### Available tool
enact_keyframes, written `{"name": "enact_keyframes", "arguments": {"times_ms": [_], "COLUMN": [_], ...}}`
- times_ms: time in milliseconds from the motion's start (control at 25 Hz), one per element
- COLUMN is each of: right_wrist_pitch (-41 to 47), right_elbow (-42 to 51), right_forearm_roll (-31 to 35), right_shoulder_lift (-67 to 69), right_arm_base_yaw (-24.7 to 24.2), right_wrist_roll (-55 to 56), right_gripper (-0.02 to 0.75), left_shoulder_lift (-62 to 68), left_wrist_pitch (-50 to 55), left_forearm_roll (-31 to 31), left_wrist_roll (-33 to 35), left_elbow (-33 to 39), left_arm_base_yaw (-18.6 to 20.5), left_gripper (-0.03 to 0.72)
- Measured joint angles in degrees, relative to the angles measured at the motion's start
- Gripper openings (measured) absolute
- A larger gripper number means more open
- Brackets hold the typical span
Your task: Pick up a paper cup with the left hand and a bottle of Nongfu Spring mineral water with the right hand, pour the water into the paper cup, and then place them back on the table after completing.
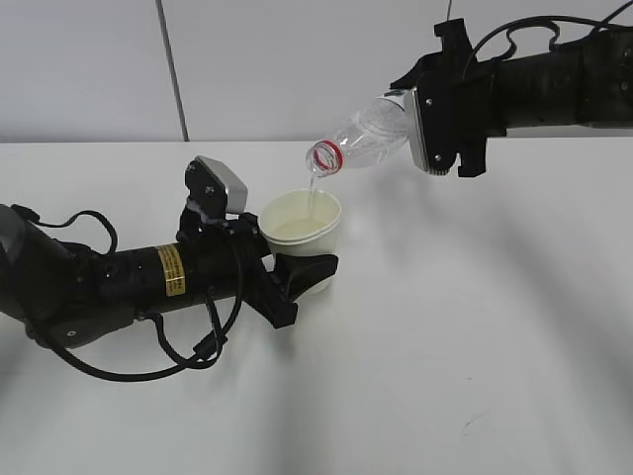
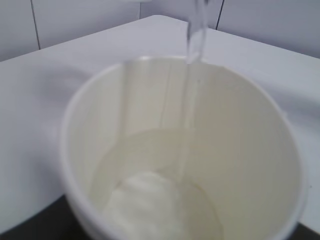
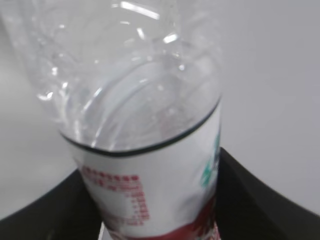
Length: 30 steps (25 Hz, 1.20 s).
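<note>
Fingers of the left hand (image 1: 302, 280) are clamped on the cup (image 1: 302, 230), one black jaw showing across its lower wall in the exterior view, and the cup is held upright just above the table (image 1: 465, 376). Right hand (image 1: 435, 124) fingers grip the bottle (image 1: 364, 139) around its labelled body; the right wrist view shows black jaws on both sides of the label.

Bottle's long axis slants clearly down to the left, with its red-ringed mouth (image 1: 324, 158) above the cup's far rim. A thin stream of water (image 2: 196, 40) drops from the mouth and lands inside the cup near that rim. The left wrist view shows a shallow pool at the bottom, so the cup looks only partly filled.

Pouring is under way, I judge. The margin is narrow: the stream enters close to the rim, so a small drift of the mouth away from the cup would spill. Setting both down should be easy, with bare table ahead of the cup and below the bottle.
</note>
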Motion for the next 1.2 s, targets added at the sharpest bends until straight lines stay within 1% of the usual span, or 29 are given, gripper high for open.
{"name": "enact_keyframes", "arguments": {"times_ms": [520,760,880,1200], "right_wrist_pitch": [0.0,0.0,0.0,-0.1], "right_elbow": [0.0,0.0,0.0,0.0], "right_forearm_roll": [0.0,0.0,0.0,0.12], "right_shoulder_lift": [0.0,0.0,0.0,0.0], "right_arm_base_yaw": [0.0,0.0,0.0,0.0], "right_wrist_roll": [3.73,8.02,12.84,32.64], "right_gripper": [0.438,0.438,0.438,0.438], "left_shoulder_lift": [0.0,0.0,0.0,0.0], "left_wrist_pitch": [0.0,0.05,0.59,1.32], "left_forearm_roll": [-0.1,-0.8,-1.27,-2.48], "left_wrist_roll": [0.0,0.0,0.0,0.0], "left_elbow": [0.0,0.0,0.0,0.0], "left_arm_base_yaw": [0.0,0.0,0.0,0.0], "left_gripper": [0.409,0.409,0.409,0.409]}}
